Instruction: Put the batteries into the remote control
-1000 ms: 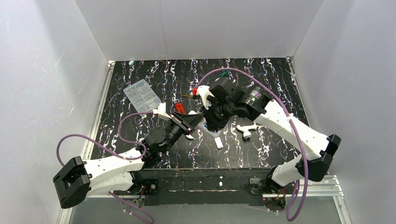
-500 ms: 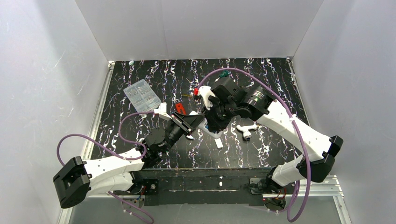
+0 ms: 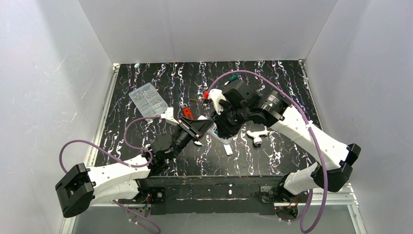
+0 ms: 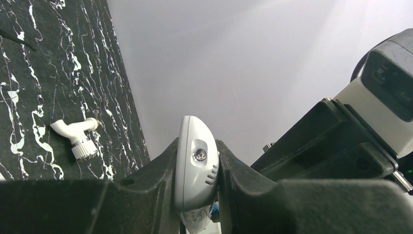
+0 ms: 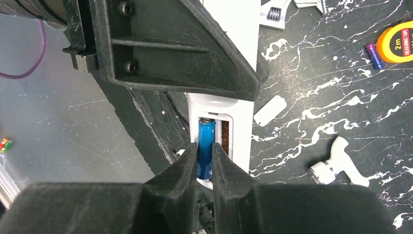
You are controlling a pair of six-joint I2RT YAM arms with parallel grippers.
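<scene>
One battery (image 5: 205, 139) is in the bay so far, and the slot beside it looks bare, with its spring showing. On the left, the left tool (image 4: 197, 153) is clenched on the remote control (image 4: 194, 170). It holds the remote off the worktop (image 3: 165, 75), roughly midway between the left and right edges, with the battery bay uncovered. Next along, the right tool (image 5: 204, 155) grips the blue battery between its fingers (image 5: 187, 163), lying lengthwise in one slot. I cannot say whether it is fully seated, since the fingers hide its lower end. Further right, the bay cover (image 5: 270, 109) lies loose on the worktop, nearer the near edge than the remote. A white pipe fitting (image 5: 336, 168) lies beyond it. A small purple-blue cylinder (image 5: 373, 55) beside the yellow tape measure (image 5: 398, 43) may be the other battery. My reckoning of what is left: let go of this battery, fetch and seat the second, then refit the cover.
</scene>
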